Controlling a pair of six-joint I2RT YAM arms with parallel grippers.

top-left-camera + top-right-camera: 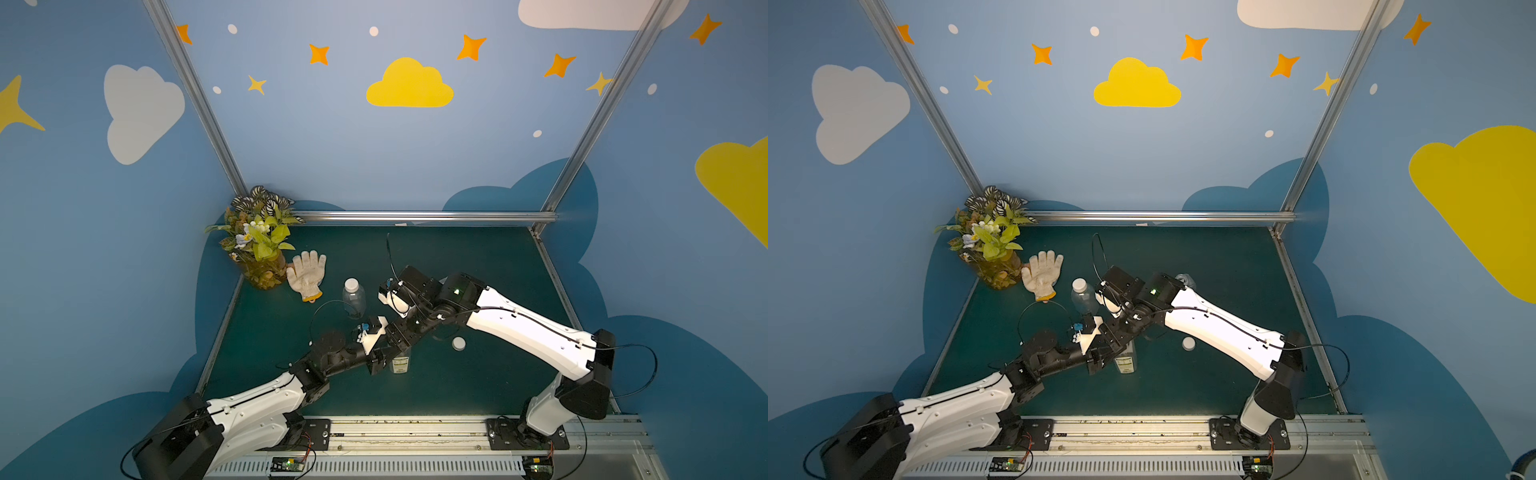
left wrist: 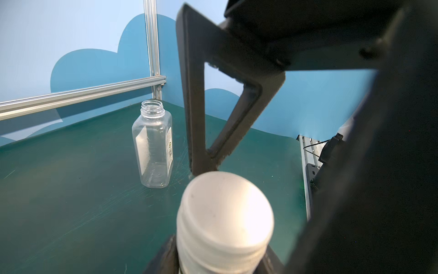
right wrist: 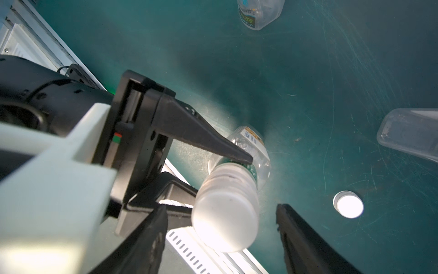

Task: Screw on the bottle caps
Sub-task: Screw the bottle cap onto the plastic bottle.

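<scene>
My left gripper (image 1: 386,361) is shut on the slim labelled bottle (image 1: 401,365), just below its neck, and holds it upright on the green table. A white cap (image 3: 225,220) sits on that bottle's neck. My right gripper (image 3: 222,207) hangs over it, open, one finger on each side of the cap with a gap to both. A loose cap (image 1: 459,343) lies on the table to the right. The round bottle (image 1: 354,295) stands capped at the back left. Behind my right arm the wide flat-sided bottle (image 2: 154,144) stands with its neck open.
A potted plant (image 1: 259,249) and a white work glove (image 1: 307,274) sit in the back left corner. Aluminium frame rails (image 1: 415,216) line the table's edges. My two arms cross closely over the middle of the table.
</scene>
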